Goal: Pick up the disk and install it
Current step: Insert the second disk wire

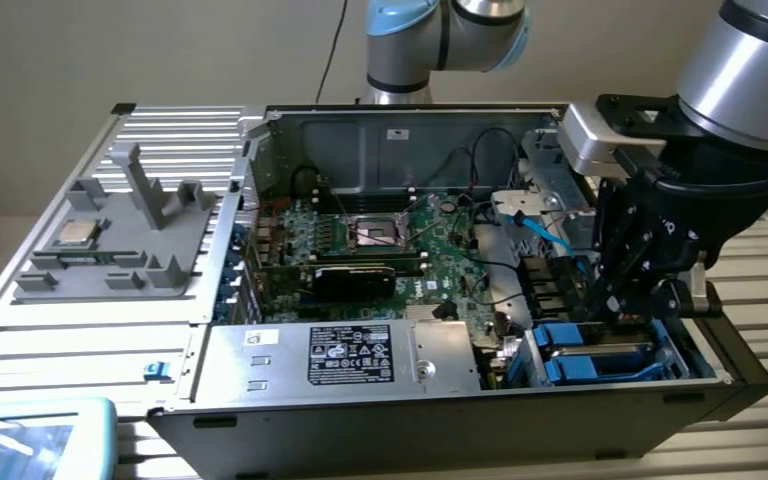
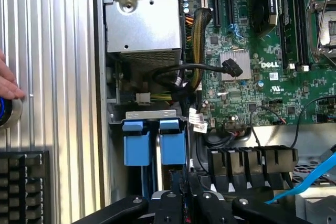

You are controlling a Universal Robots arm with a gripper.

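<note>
Fingers (image 2: 184, 195) closed above two blue carriers (image 2: 173, 140)

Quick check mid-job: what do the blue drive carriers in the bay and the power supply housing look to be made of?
The blue carriers look like moulded plastic: uniform bright blue, with a smooth, slightly glossy sheen. The power supply housing looks like bare sheet metal, probably steel: dull silver-grey, flat folded panels, a screw head and a perforated vent strip. The gripper, black-fingered, sits shut just at the carriers.

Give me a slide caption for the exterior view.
Robot gripper lowered into the open computer case's drive bay, over the blue disk carriers.
</note>
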